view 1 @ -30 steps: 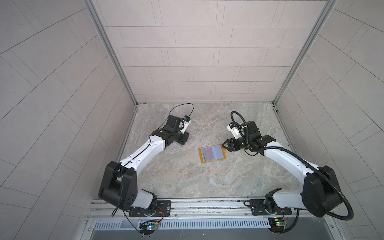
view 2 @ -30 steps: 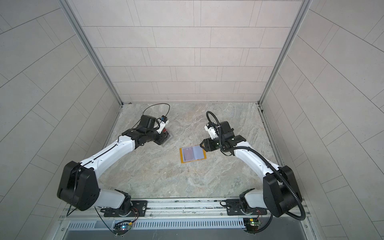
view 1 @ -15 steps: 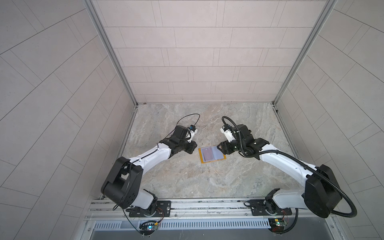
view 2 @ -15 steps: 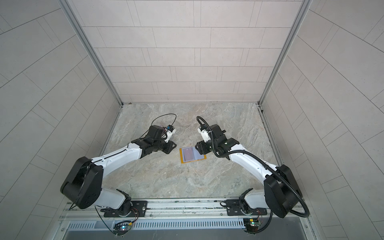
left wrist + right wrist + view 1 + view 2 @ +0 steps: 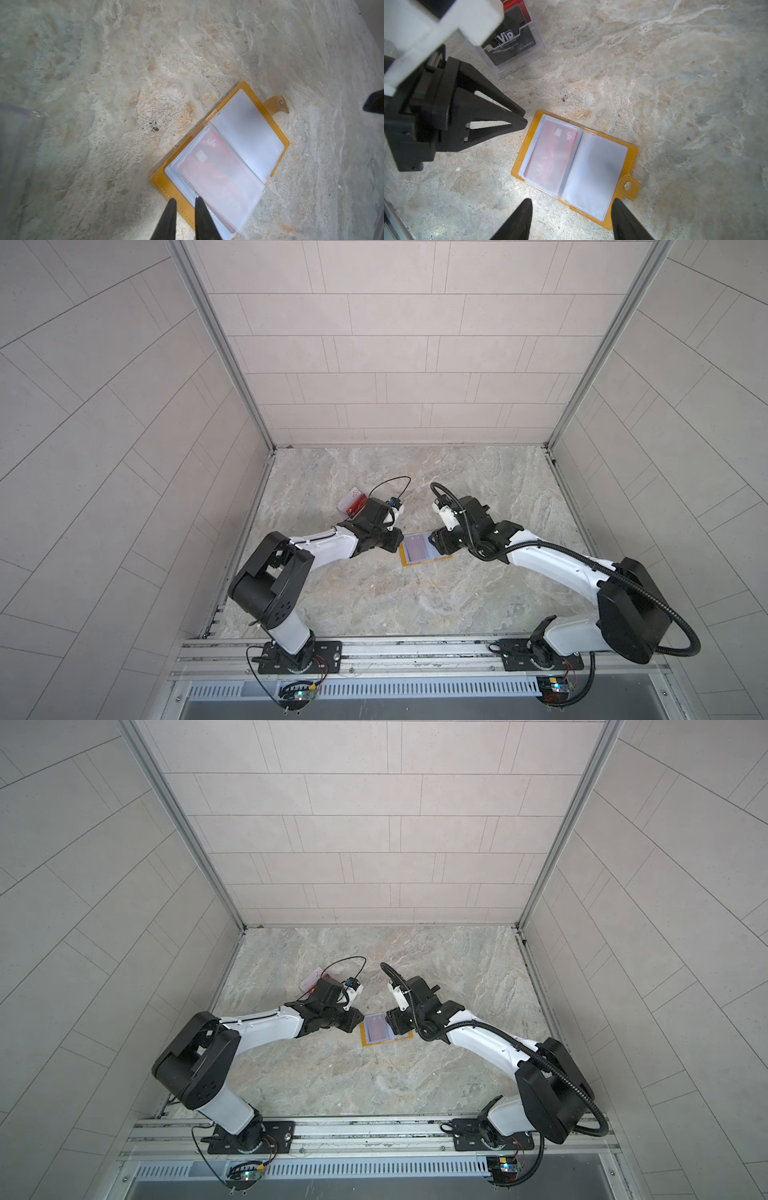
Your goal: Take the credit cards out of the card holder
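Top views, both: brought left gripper (image 5: 397,543) off clear plastic box (image 5: 353,502) left of surface's middle to mustard-yellow booklet card holder (image 5: 419,563) mid-surface.
Left wrist: narrowed black fingers (image 5: 170,218) to an empty slit beside sleeved red plastic credit card (image 5: 214,166).
Right wrist: holds right gripper (image 5: 572,200) spread wide, empty, over holder.
Probably starting next extraction.

Top views look steeply down from high up; both wrist cameras, close in, share the card holder (image 5: 162,185)

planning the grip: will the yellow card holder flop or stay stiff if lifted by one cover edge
Probably flops: the card holder lies open flat like a booklet. Its clear sleeves sit loosely stacked, so they'd likely fan out. It looks thin, so probably light.
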`<move>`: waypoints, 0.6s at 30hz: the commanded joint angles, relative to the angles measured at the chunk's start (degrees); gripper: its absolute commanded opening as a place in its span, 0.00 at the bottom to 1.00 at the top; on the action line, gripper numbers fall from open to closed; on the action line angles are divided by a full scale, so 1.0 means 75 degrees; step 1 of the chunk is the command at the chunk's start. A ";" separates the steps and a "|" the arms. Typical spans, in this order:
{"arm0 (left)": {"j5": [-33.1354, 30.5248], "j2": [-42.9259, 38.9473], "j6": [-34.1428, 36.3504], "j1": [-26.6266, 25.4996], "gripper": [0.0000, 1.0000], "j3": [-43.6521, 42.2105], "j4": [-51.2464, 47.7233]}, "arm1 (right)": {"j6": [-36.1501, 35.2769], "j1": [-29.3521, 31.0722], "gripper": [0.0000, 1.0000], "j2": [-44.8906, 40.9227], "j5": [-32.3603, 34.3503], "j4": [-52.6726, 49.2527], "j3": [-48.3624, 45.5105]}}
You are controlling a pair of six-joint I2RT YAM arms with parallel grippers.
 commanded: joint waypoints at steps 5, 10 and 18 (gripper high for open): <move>0.0011 0.0324 -0.0139 -0.0152 0.15 -0.0191 0.0510 | 0.0121 0.0269 0.63 0.0301 0.0347 0.0204 -0.0052; -0.0155 0.0516 -0.0227 -0.0177 0.09 -0.0244 0.0704 | 0.0156 0.0426 0.63 0.0424 0.0676 0.0228 -0.0051; -0.0259 0.0662 -0.0246 -0.0177 0.01 -0.0284 0.0727 | 0.0188 0.0670 0.64 0.0649 0.0974 0.0436 -0.0085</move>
